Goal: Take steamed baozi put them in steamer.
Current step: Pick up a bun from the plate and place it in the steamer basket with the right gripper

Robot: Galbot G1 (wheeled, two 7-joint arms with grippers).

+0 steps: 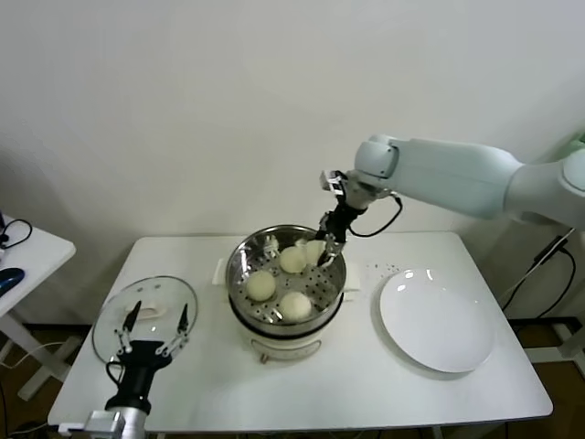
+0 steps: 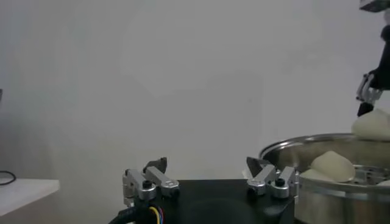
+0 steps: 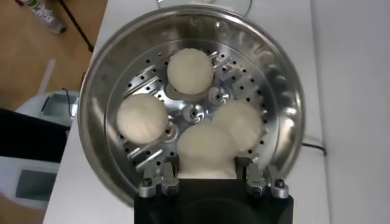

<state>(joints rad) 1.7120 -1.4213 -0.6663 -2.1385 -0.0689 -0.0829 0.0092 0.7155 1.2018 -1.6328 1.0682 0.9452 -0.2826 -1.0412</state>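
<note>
Right gripper (image 1: 322, 249), clamping the fourth baozi (image 3: 205, 151) over the steamer (image 1: 239, 265) at frame centre, is risking a drop onto a neighbouring bun.

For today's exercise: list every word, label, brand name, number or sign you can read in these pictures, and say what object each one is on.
None: no legible text shows in any view.
The steamer, its white base, the plate and the glass lid carry no visible print.
The right gripper and left gripper show no markings.
</note>
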